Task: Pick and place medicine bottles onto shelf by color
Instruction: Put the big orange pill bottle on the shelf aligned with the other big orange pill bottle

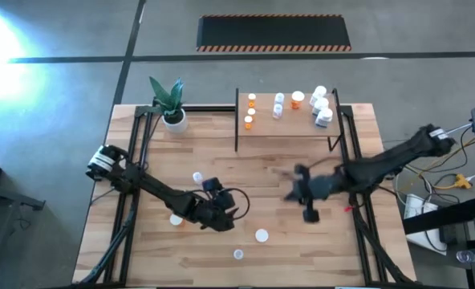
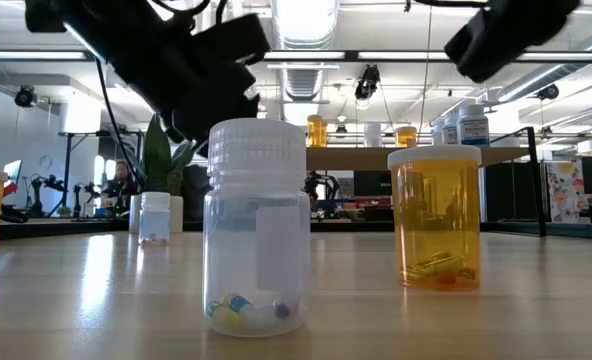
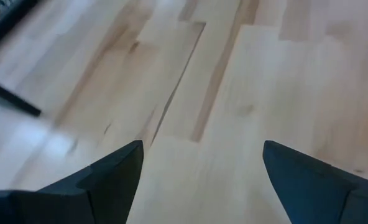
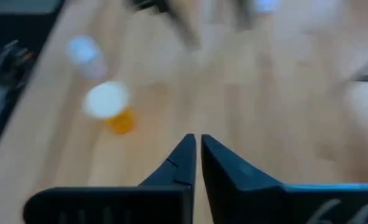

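Nearest the worktop's (image 1: 302, 249) front edge: clear bottle (image 2: 256, 228) and orange bottle (image 2: 435, 217), upright, apart. Farther in, toward the shelf (image 1: 290, 128): left claw (image 3: 199, 168) spread wide over bare wood, pinching nothing; right claw (image 4: 196, 149) pressed together, empty, above the worktop. Near the left claw, two more bottles (image 1: 197, 177). On the shelf at the back: orange bottles (image 1: 250, 111) left, white ones (image 1: 322, 108) right with another orange one among them.

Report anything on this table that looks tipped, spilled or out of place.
Nothing looks tipped or spilled. Four bottles stand off the shelf on the table: a clear bottle and an orange bottle nearest the low camera, upright and capped. Both grippers are empty.
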Motion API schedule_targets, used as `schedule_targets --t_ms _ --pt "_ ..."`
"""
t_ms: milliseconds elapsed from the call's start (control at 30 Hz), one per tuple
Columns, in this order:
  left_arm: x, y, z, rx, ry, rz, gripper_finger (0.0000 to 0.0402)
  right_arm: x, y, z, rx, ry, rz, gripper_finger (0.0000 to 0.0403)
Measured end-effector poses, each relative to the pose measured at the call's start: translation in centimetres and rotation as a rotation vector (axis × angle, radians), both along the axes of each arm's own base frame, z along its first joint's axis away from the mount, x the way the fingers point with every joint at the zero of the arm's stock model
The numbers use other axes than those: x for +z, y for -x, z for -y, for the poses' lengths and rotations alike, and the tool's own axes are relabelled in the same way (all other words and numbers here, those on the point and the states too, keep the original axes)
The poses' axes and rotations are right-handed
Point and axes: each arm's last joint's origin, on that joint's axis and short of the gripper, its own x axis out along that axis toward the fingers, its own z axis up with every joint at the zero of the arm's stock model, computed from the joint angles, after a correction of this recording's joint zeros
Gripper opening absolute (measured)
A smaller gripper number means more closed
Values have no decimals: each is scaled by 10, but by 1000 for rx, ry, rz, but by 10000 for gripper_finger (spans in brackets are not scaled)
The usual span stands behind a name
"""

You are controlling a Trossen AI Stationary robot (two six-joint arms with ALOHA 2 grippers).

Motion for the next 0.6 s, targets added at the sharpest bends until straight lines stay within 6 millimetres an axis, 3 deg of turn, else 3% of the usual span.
schedule_targets --t_ms 133,267,467,600 --pt "-8 5 -2 30 23 -4 313 -25 -11 -29 102 -4 -18 60" --pt "-13 8 -5 51 35 -7 313 -47 -26 -50 150 4 -37 136" --pt "-17 9 -6 51 43 13 313 -72 -50 -67 170 34 -53 259" --pt "-17 9 -6 51 44 17 313 -83 -65 -75 168 43 -76 309"
